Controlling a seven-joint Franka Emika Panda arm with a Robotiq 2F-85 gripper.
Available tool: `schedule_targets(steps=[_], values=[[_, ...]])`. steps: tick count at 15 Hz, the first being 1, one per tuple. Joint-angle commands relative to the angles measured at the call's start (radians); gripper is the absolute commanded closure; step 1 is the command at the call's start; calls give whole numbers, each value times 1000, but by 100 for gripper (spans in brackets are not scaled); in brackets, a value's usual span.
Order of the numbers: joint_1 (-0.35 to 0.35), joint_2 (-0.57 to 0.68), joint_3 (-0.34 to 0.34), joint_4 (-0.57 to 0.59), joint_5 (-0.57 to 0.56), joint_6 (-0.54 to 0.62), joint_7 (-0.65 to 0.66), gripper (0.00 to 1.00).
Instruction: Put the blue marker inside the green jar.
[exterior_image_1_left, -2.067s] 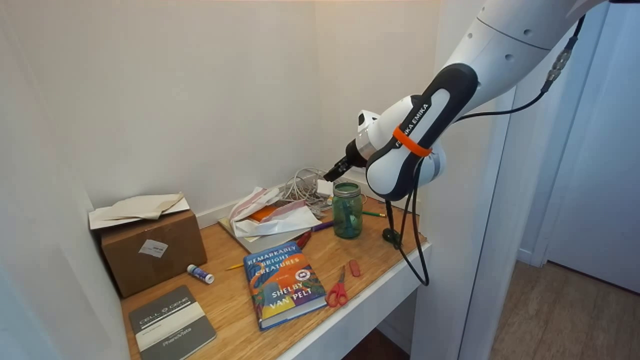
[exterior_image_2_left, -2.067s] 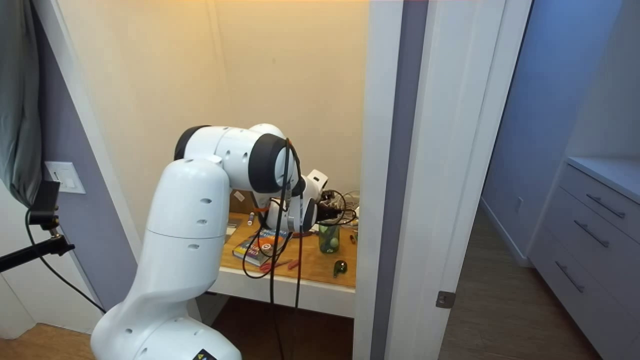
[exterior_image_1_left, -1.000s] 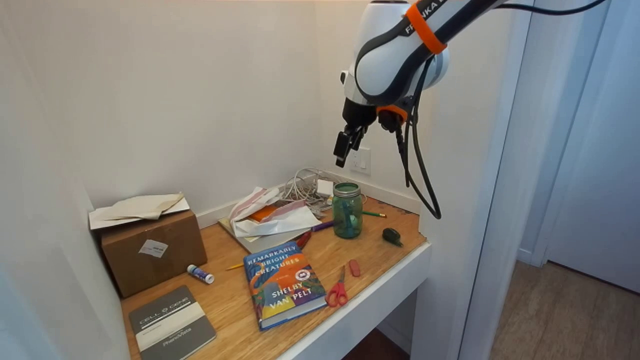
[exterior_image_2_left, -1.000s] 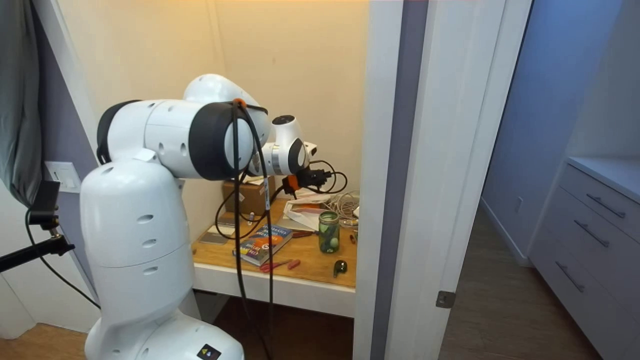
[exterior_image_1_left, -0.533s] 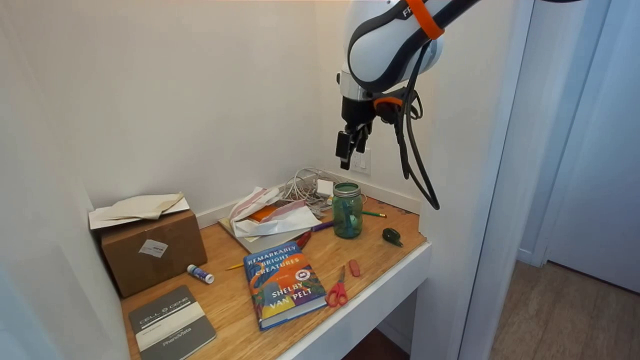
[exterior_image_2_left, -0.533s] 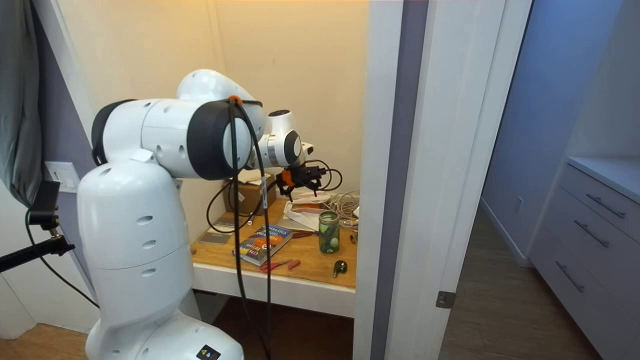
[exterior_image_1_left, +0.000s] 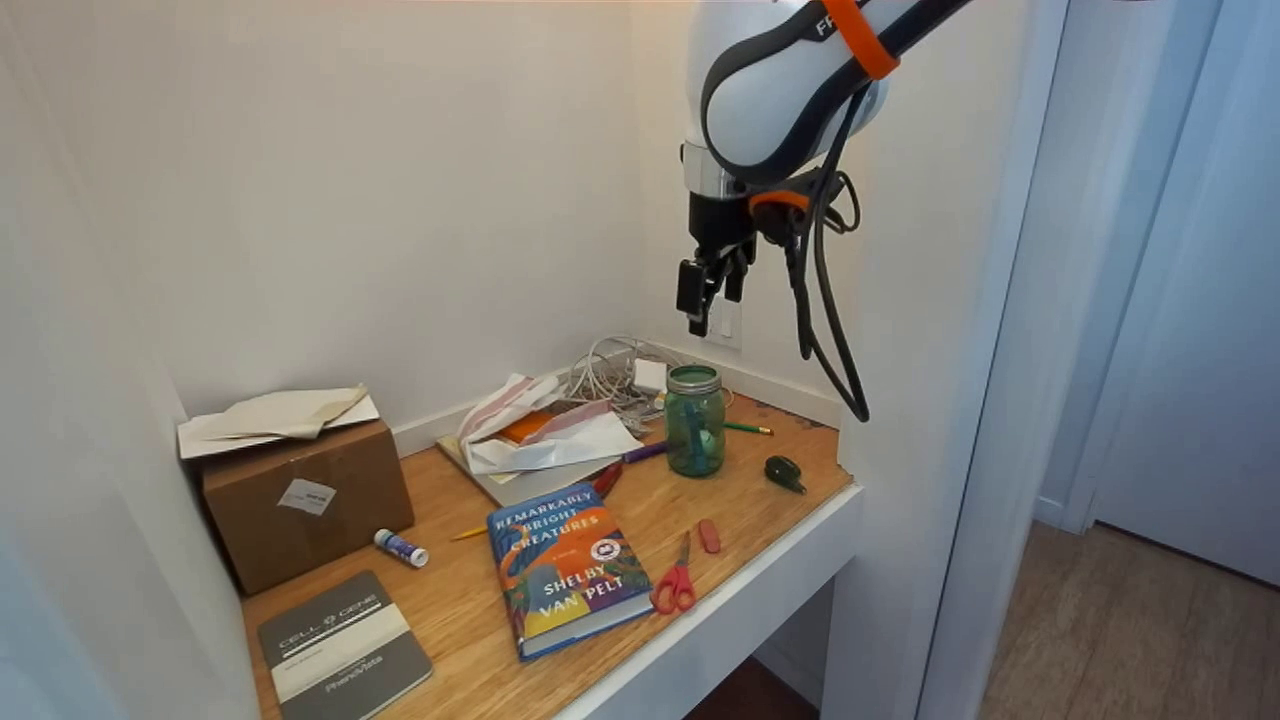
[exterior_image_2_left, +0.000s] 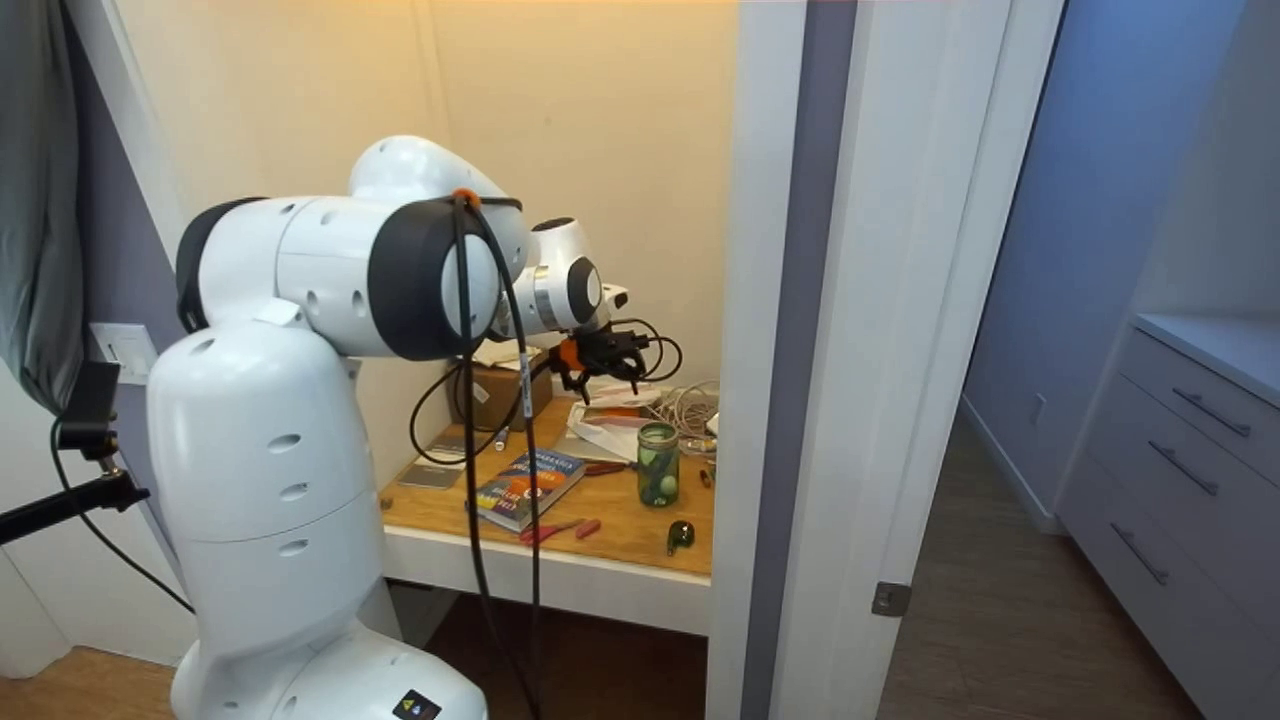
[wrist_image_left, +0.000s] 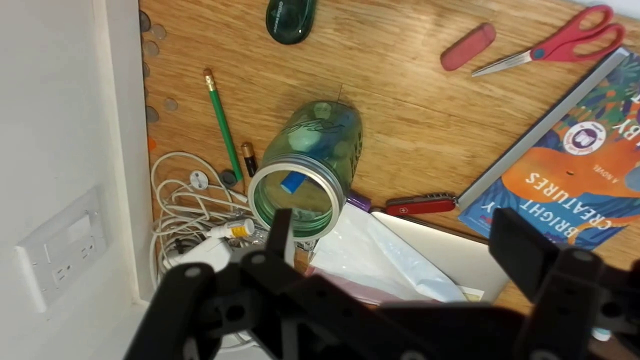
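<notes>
The green jar (exterior_image_1_left: 694, 380) stands upright on the wooden desk in both exterior views (exterior_image_2_left: 658, 431). In the wrist view its open rim (wrist_image_left: 327, 182) faces the camera. The blue marker's bright blue end (wrist_image_left: 293, 182) shows through the jar's mouth; its darker length shows through the glass in an exterior view (exterior_image_1_left: 692, 432). It leans inside the jar. My gripper (exterior_image_1_left: 716, 314) hangs above the desk, above the jar and apart from it. It also shows in an exterior view (exterior_image_2_left: 610, 394). In the wrist view its fingers (wrist_image_left: 392, 217) are wide apart with nothing between them.
Cables (wrist_image_left: 187, 200) and a white bag (wrist_image_left: 380, 250) lie beside the jar. A red pocket knife (wrist_image_left: 422, 205), purple marker (wrist_image_left: 359, 201), green pencil (wrist_image_left: 223, 130), book (wrist_image_left: 565, 180), scissors (wrist_image_left: 560, 45) and dark green item (wrist_image_left: 290, 20) lie around. A wall rises behind.
The arm has risen from low behind the jar and turned to point downward. The fingers look wider apart. In the last half second it has barely moved. The jar and desk things have not moved.
</notes>
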Motion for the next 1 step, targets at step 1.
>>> schedule_targets(steps=[1], values=[[-21, 0, 22, 2, -3, -3, 2, 0]])
